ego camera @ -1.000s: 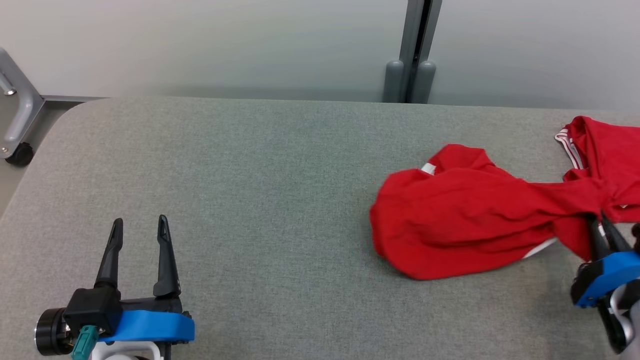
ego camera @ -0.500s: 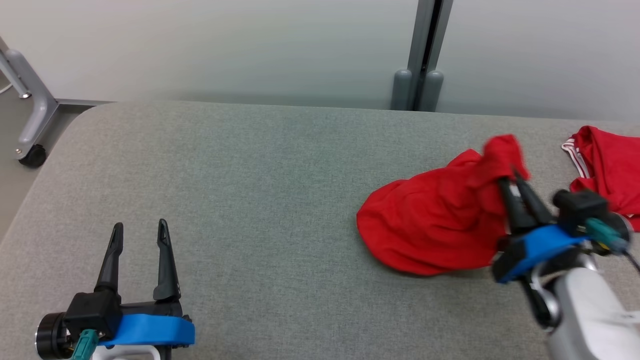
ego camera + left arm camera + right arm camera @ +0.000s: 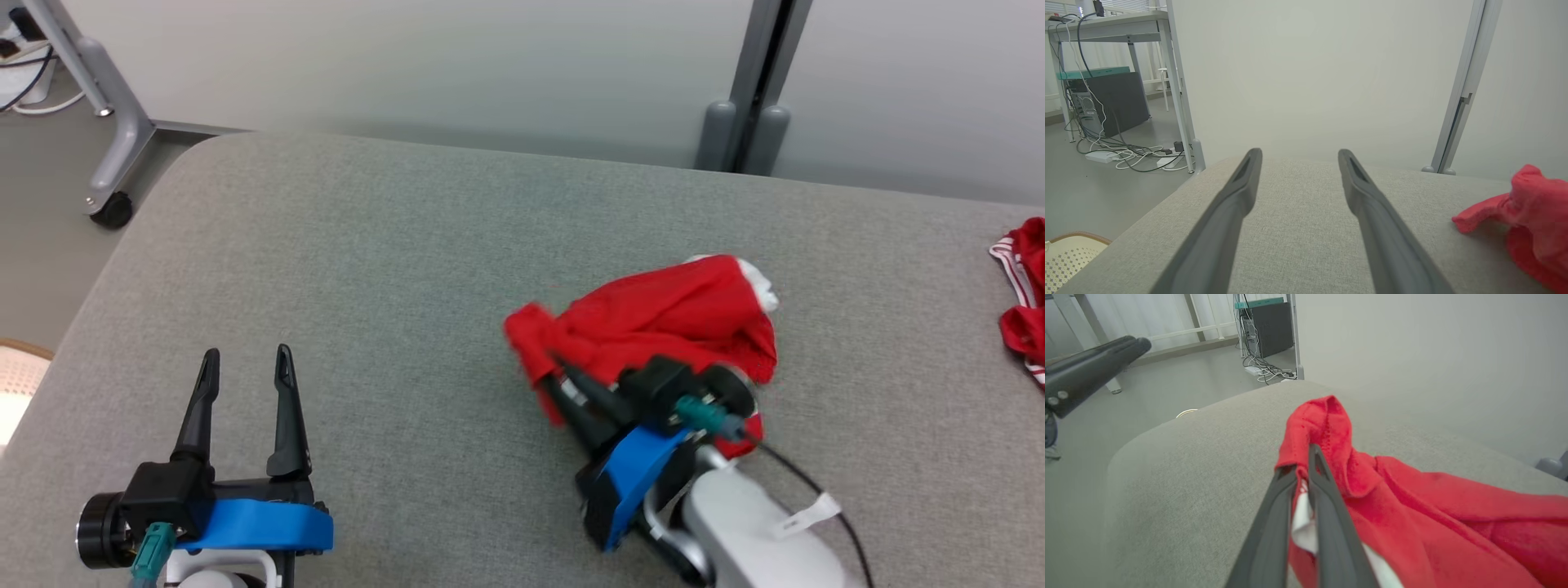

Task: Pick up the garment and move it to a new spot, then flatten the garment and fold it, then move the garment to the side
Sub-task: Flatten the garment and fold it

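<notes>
Shifted left since earlier, the red garment [image 3: 678,314] is bunching on the grey table [image 3: 367,245], clamped in my right gripper [image 3: 559,376]; my left gripper [image 3: 246,354] is hovering near-left, jaws apart.

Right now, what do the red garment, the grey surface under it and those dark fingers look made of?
Red garment: soft knit cloth, perhaps cotton jersey; matte, bunching in limp folds.
Grey surface: woven upholstery fabric, by its fine flecked weave; the rounded edge suggests padding.
Dark fingers: smooth matte plastic, probably.

Left gripper [image 3: 246,355] fingers wide apart, right gripper [image 3: 559,376] tightly pinched
</notes>
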Available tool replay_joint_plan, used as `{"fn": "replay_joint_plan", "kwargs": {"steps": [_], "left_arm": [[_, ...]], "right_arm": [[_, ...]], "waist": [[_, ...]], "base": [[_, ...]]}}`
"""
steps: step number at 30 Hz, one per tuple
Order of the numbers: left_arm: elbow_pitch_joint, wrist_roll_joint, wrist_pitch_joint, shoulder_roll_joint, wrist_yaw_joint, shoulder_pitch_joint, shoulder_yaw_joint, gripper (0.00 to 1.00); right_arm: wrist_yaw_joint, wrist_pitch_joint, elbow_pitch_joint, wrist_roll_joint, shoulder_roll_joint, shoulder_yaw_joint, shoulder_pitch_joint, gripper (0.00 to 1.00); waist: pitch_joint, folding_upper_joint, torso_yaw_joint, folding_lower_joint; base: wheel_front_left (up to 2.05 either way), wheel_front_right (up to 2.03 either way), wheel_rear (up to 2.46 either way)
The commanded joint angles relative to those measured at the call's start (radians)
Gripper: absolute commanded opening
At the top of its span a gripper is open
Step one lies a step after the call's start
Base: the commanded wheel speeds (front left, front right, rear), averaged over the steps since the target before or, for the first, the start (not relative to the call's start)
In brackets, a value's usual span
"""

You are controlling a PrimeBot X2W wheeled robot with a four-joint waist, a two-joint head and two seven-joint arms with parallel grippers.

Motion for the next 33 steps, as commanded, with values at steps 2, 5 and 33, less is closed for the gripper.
{"fn": "replay_joint_plan", "kwargs": {"steps": [2,5,33], "left_arm": [[0.003,-0.008,-0.004,-0.003,0.005,-0.012,-0.004,1.0],[0.004,-0.011,-0.004,-0.003,0.009,-0.011,-0.004,1.0],[-0.01,0.006,-0.004,-0.003,0.008,0.05,0.036,1.0]], "right_arm": [[0.0,-0.014,0.026,0.052,0.001,0.083,-0.02,0.0],[0.0,-0.037,0.057,0.094,0.001,0.171,-0.027,0.65],[0.0,-0.086,-0.014,-0.029,-0.158,-0.213,0.068,1.0]], "waist": [[0.008,0.0,0.013,0.0001],[0.011,0.0,0.015,0.0001],[-0.036,0.0,-0.105,0.0001]], "base": [[0.0,0.0,0.0],[0.0,0.0,0.0],[0.0,0.0,0.0]]}}
